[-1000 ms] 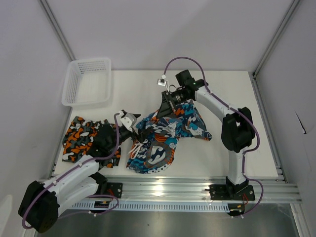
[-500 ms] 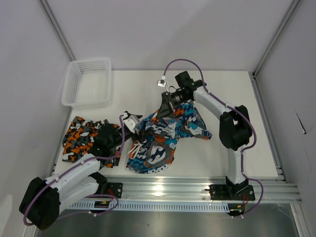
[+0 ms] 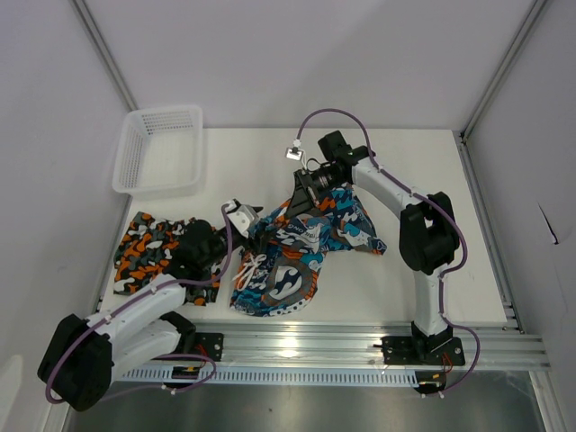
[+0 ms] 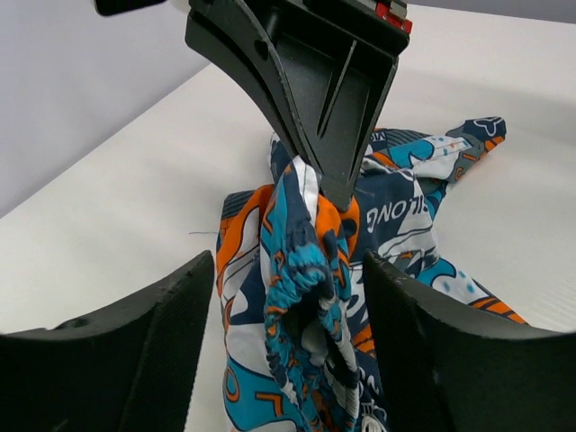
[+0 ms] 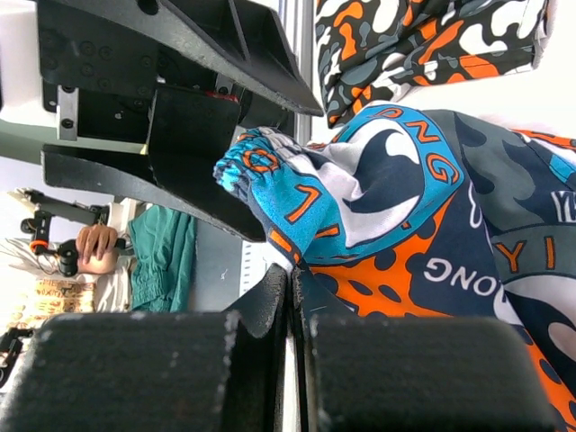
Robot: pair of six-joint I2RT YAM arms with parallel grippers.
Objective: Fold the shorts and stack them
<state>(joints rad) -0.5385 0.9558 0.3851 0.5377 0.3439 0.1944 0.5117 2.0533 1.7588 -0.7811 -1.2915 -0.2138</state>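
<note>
on the table [image 3: 450, 270] lie two shorts [image 3: 148, 247]: right end effector [image 3: 292, 211] clamps the teal pair [image 3: 346, 225], left end effector [image 4: 288, 279] gapes around it.

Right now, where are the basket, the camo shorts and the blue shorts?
basket [image 3: 162, 153]: top view, mesh floor.
camo shorts [image 3: 144, 247]: top view, left half.
blue shorts [image 3: 274, 283]: top view, near leg.

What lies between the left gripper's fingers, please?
A raised fold of the teal shorts, pinched from above by the right gripper; the left wrist view shows it.

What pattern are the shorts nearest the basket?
Those shorts: orange, black, grey, white camouflage; top view.
</note>
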